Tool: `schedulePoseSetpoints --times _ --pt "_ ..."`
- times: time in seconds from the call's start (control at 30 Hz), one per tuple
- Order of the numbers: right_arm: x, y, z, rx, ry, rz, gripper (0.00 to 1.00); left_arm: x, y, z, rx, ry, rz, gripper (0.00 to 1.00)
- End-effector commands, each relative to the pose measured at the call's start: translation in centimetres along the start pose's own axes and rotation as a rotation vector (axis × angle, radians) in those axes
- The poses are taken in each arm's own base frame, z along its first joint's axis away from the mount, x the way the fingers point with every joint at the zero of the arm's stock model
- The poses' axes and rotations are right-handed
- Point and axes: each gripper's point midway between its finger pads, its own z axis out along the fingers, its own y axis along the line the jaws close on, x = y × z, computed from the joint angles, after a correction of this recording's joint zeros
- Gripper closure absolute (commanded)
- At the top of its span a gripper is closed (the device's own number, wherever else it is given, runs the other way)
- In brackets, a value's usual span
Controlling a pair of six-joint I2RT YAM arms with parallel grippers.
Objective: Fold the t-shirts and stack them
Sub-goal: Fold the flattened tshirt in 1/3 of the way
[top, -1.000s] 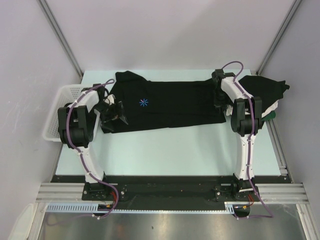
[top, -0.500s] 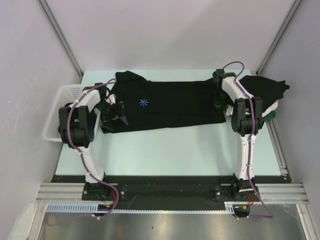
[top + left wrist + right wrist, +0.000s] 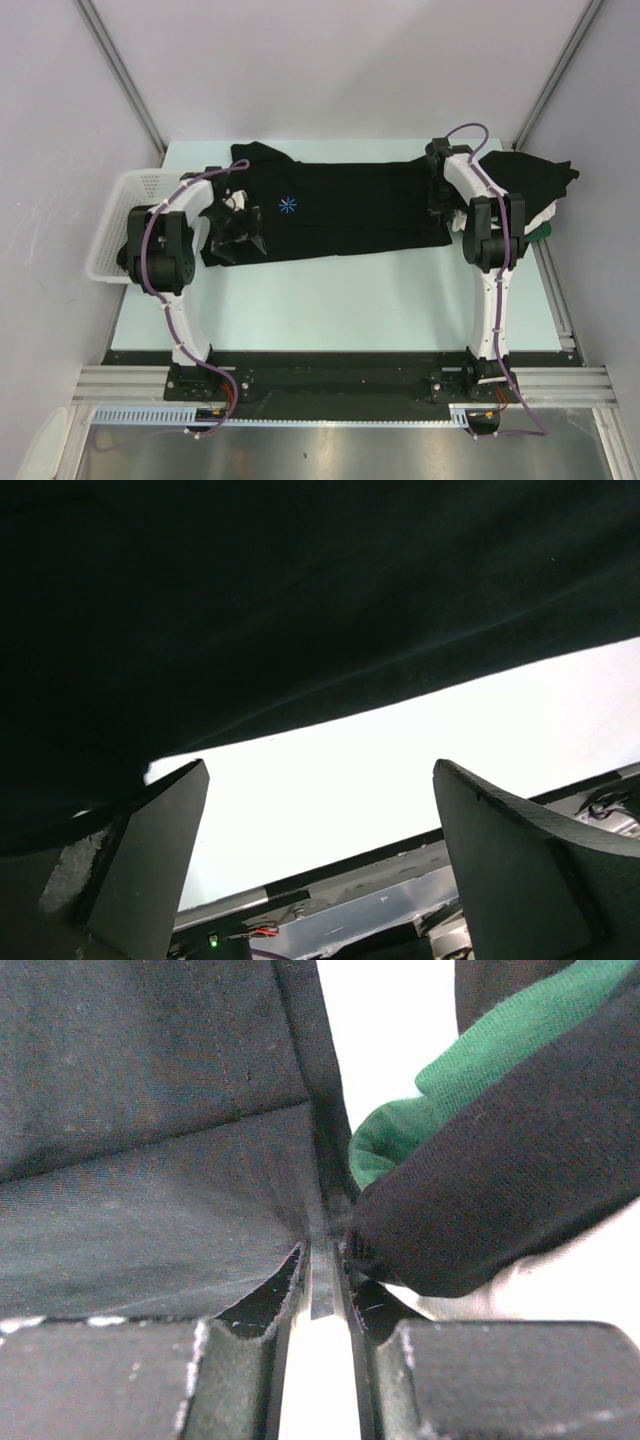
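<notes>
Squaring up the shirt (image 3: 350, 212) for folding: my right gripper (image 3: 322, 1260) pinches its hem, my left gripper (image 3: 236, 228) gapes empty at the other end and next must grasp cloth there.

A pale blue-green table (image 3: 340, 300) fills the middle of the top view. A white basket (image 3: 108, 232) with lots of small holes in its sides sits at the left edge of the table. Plain grey walls (image 3: 340, 60) stand behind it and on both sides. A thin metal pole (image 3: 120, 70) leans up in the back left corner, and another pole (image 3: 561, 70) leans up in the back right corner. A black bar (image 3: 340, 375) runs along the near edge of the table. A shiny metal sheet (image 3: 330, 455) lies below it.
</notes>
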Motion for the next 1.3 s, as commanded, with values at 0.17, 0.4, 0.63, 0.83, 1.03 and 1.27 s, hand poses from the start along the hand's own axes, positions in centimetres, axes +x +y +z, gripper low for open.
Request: schedulePoseSetpoints --times 0.17,0.4,0.63,0.83,1.03,1.27 --pt "-1.1 0.2 -1.1 -0.031 -0.038 0.019 0.81 -2.1 -0.7 -2.6 -0.051 -0.119 0.087 0.00" --pt "-0.9 0.8 -1.3 -0.033 -0.041 0.004 0.81 -3.5 -0.5 -2.2 -0.074 -0.141 0.088 0.00" --pt "-0.8 0.7 -1.3 -0.030 -0.043 0.003 0.81 -6.5 -2.3 -2.7 -0.075 -0.213 0.116 0.01" --pt "-0.7 0.6 -1.4 -0.024 -0.042 0.001 0.81 -7.8 -1.9 -0.8 -0.119 -0.200 0.103 0.03" --pt "-0.4 0.0 -1.3 -0.012 -0.036 0.002 0.81 -8.0 -0.9 0.2 -0.180 -0.201 0.092 0.05" --pt "-0.1 -0.1 -1.0 -0.006 -0.026 0.003 0.81 -8.7 0.1 0.2 -0.239 -0.233 0.086 0.13"
